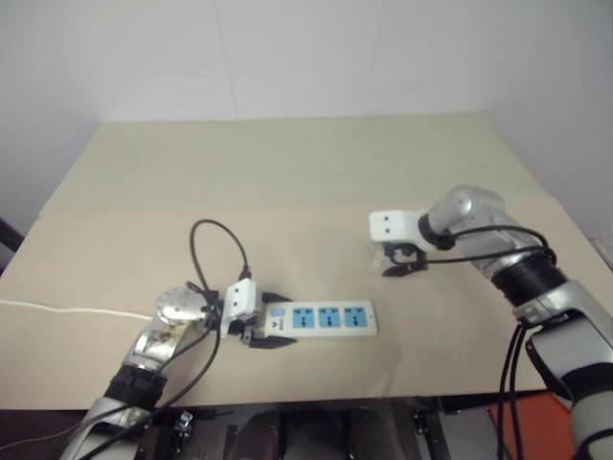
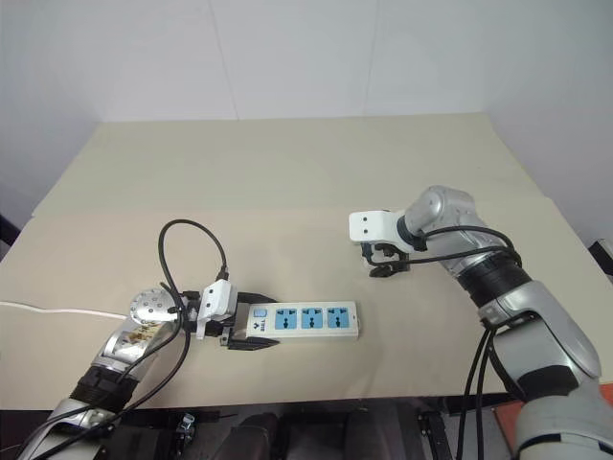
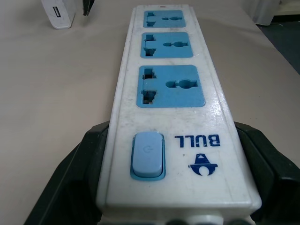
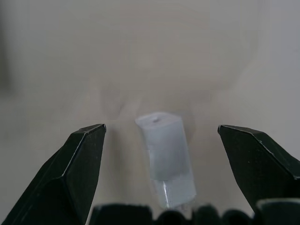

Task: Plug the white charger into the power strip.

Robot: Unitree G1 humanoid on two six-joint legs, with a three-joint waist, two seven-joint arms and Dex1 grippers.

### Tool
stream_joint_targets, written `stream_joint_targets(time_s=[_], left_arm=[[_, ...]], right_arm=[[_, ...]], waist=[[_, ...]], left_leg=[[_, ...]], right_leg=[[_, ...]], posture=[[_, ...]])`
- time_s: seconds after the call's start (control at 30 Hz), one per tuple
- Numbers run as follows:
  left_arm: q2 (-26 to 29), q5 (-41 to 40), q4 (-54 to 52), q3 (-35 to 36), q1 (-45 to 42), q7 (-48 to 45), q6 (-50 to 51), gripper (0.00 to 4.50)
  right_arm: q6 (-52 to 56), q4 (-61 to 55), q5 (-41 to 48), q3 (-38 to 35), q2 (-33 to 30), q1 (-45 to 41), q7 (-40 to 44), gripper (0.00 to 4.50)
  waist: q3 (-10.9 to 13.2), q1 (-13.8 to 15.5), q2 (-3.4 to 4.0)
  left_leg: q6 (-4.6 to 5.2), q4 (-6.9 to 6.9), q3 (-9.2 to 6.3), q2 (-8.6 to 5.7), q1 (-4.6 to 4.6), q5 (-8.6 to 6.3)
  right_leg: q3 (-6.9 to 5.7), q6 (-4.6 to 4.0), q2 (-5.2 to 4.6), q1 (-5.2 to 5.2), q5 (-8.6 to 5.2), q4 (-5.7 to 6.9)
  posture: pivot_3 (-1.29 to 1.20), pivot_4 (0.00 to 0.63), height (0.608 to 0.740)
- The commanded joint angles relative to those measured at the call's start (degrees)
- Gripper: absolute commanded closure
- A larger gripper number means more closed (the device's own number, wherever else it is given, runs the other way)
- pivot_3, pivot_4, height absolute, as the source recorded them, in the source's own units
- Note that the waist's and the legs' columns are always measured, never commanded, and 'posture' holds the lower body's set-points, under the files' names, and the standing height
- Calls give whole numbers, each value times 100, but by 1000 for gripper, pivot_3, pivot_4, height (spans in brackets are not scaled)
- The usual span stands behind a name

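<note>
The power strip (image 1: 330, 319) lies flat near the table's front edge, its three blue sockets facing up. My left gripper (image 1: 278, 321) is shut on the strip's switch end, one black finger (image 3: 70, 178) pressed against each long side. The white charger (image 4: 166, 159) lies on the table further back and to the right, and in the left wrist view it (image 3: 58, 13) sits to the left of the strip's far end. My right gripper (image 1: 407, 261) hangs just over it, pointing down and open, a finger (image 4: 75, 164) on either side and not touching it.
The tan table (image 1: 287, 172) stretches well back to a white wall. The strip's thin white cord (image 1: 57, 310) runs off to the left edge. A black cable loop (image 1: 215, 240) arches above my left wrist.
</note>
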Motion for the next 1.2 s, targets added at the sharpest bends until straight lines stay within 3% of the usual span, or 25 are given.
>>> stream_joint_targets(time_s=[0.03, 0.4, 0.73, 0.97, 1.13, 1.2], left_arm=[[64, 156, -121, -156, 165, 97, 174, 1188], [116, 166, -295, -151, 265, 258, 318, 1188], [189, 161, -315, -154, 286, 279, 349, 1188], [227, 172, -234, -127, 224, 256, 343, 1188], [248, 152, -108, -58, 142, 278, 339, 1188], [241, 142, -51, -27, 114, 294, 332, 1188]], right_arm=[[-543, 509, -339, 44, 169, -299, 52, 0], [-1385, 1774, -921, 130, 799, -650, 209, 0], [-1674, 1728, -1158, 64, 1113, -691, 400, 3291], [-1441, 958, -974, -243, 914, -284, 581, 3363], [-752, 16, -407, -1043, 657, 55, 531, 3363], [-224, -423, 198, -1645, 743, 152, 439, 3363]], waist=[[0, -2, 0], [-3, -25, 2], [-12, -54, 1], [-13, -37, 1], [-12, -16, 1], [-12, -18, 1]], left_leg=[[0, 0, 0, 1, 1, 0], [-2, -1, 2, 1, 33, 1], [-3, -1, 4, 1, 50, 0], [-6, -5, 3, 2, 48, -1], [-6, -5, 3, 1, 41, -2], [-6, -5, 3, 2, 40, -2]], right_leg=[[0, 0, 1, 0, 0, 1], [7, -3, 2, 15, 1, 19], [13, -4, 4, 15, 0, 43], [13, -6, 5, 10, -2, 44], [13, -7, 5, 4, -2, 42], [14, -7, 5, 3, -2, 43]], posture=[[0, 150, 740], [0, 150, 740], [0, 150, 740], [0, 150, 740], [0, 150, 740], [0, 150, 740]])
